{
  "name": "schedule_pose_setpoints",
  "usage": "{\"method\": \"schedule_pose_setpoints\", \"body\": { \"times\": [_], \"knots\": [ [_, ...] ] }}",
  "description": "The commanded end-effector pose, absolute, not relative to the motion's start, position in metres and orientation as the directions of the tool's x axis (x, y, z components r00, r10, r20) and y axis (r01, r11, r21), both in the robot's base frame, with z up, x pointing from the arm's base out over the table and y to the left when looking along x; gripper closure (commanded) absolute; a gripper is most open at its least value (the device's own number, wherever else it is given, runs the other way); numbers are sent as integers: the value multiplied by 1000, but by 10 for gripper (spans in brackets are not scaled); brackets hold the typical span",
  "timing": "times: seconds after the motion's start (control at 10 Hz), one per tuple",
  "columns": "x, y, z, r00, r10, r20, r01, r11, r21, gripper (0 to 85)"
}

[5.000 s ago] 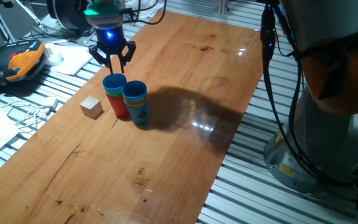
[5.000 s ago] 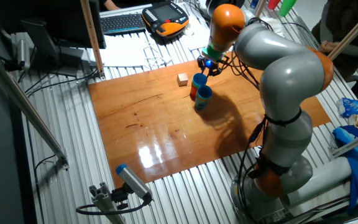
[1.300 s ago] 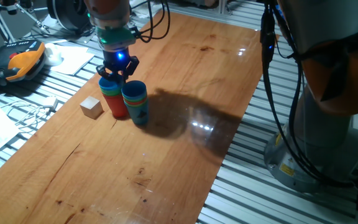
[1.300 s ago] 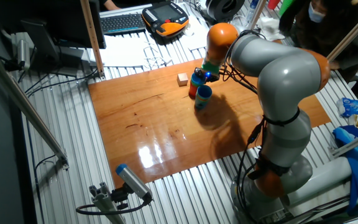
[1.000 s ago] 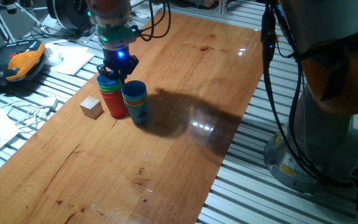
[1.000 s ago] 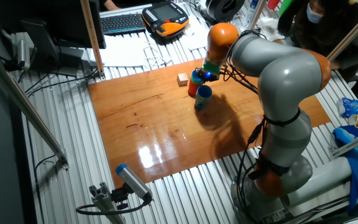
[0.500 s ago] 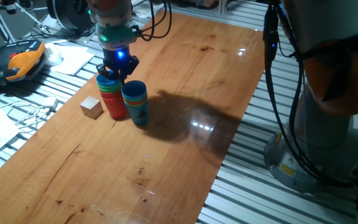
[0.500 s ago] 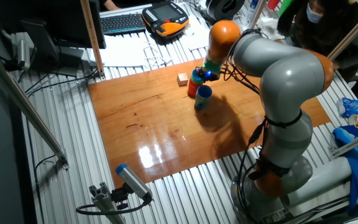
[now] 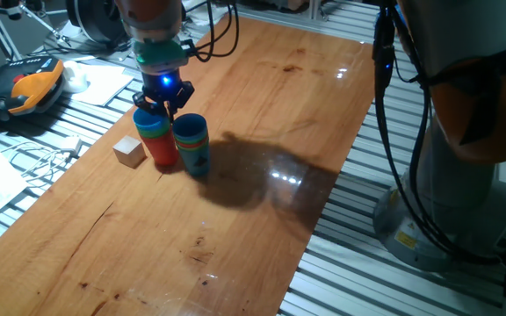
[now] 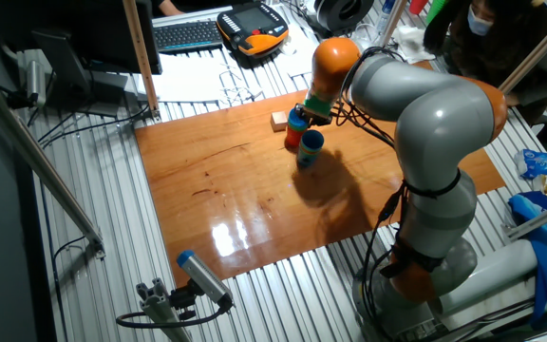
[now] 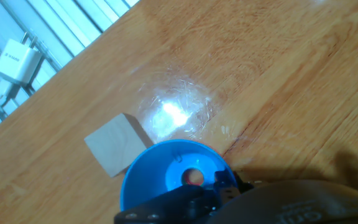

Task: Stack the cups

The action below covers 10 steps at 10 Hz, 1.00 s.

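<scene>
The cups are nearly all nested: the end effector [image 9: 162, 99] sits clenched on the rim of the taller stack [image 9: 156, 139], with the shorter stack [image 9: 191, 146] just beside it, not yet merged.

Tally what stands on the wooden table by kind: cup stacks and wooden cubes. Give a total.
Cup stacks: 2, the stack under the gripper and the stack beside it
Wooden cubes: 1, the pale cube
Total: 3
</scene>
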<state>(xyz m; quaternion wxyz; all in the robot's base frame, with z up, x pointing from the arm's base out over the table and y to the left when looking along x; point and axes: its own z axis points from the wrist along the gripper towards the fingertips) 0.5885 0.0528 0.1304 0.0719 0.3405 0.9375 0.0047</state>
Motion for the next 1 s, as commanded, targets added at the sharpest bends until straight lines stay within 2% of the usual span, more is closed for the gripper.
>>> {"method": "schedule_pose_setpoints", "body": {
  "times": [0.0,0.1,0.2,0.5,0.6,0.9],
  "knots": [
    [589,53,129,-757,640,-132,638,768,58,680],
    [590,52,127,-758,638,-137,637,769,51,680],
    [590,52,124,-759,636,-139,636,770,47,510],
    [590,53,122,-760,639,-120,641,767,31,510],
    [589,54,122,-760,640,-112,641,767,27,340],
    [589,53,123,-769,635,-78,636,772,13,340]
  ]
}}
